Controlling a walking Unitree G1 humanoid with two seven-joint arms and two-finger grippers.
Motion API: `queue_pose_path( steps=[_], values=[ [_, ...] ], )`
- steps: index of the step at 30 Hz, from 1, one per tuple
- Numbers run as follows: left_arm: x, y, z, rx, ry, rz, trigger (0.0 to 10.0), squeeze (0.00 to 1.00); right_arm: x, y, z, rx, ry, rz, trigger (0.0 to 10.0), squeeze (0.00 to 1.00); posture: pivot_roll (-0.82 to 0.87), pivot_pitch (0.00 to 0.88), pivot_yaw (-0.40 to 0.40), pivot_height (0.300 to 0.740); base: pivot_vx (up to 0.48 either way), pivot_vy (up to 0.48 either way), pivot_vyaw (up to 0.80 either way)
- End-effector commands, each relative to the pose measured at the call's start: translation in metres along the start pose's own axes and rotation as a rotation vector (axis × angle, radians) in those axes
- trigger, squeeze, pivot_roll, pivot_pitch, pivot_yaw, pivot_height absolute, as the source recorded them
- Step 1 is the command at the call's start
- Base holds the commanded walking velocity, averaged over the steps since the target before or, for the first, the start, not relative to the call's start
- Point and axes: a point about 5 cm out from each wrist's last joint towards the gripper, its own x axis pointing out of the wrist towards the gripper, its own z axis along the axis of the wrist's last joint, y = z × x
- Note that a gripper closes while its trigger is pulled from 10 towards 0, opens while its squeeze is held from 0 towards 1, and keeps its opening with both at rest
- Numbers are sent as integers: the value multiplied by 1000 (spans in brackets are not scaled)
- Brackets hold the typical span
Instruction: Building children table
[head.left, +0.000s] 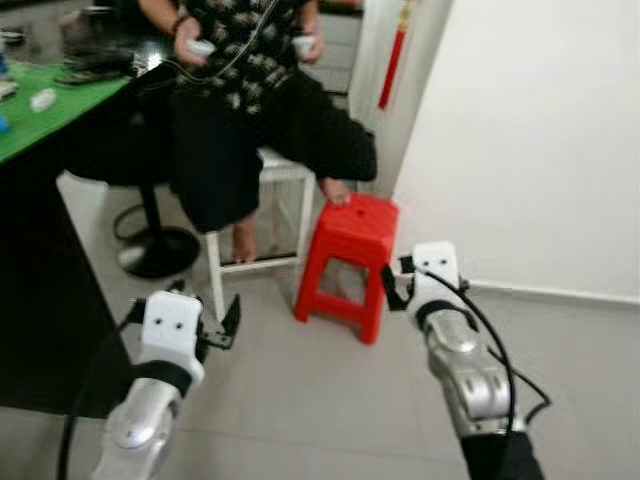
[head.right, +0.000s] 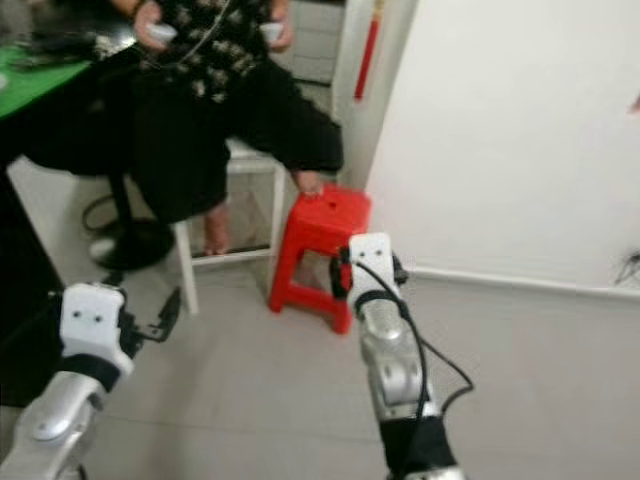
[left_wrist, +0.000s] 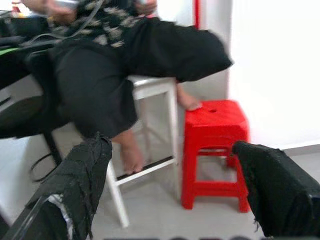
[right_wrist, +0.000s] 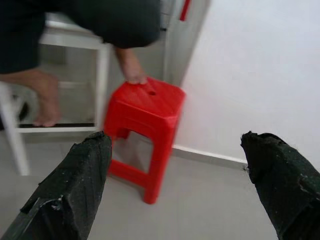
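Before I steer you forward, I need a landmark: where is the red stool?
The red stool stands on the floor ahead, slightly right of centre, beside the white wall, with a seated person's foot resting on it.

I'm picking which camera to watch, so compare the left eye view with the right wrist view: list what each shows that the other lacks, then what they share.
Left eye view alone: the green-topped table at the robot's left, the black round chair base, the seated person's hands holding small white objects, the hanging red ornament, and both silver arms with the left gripper and right gripper.

Right wrist view alone: the right gripper's spread black fingers close up.

Shared: the red plastic stool, the white stool, the person's bare foot on the red seat, the white wall.
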Motion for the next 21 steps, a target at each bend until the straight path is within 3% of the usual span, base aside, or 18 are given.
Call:
queue_pose_path(
  steps=[1, 12, 21],
  values=[
    [-1, -3, -5, -6, 24, -16, 10000, 0, -1, -1, -4, 1, 15, -9, 10000, 0, 69, 0, -116, 740, 0, 0, 0],
    [-1, -4, -7, -4, 37, -19, 10000, 0, -3, -2, -4, -7, 12, -6, 10000, 0, 57, 0, -111, 740, 0, 0, 0],
    [2, -8, -12, -27, 59, -45, 10000, 0, -14, -14, -1, -42, -6, -29, 10000, 0, -31, 0, -46, 740, 0, 0, 0]
  ],
)
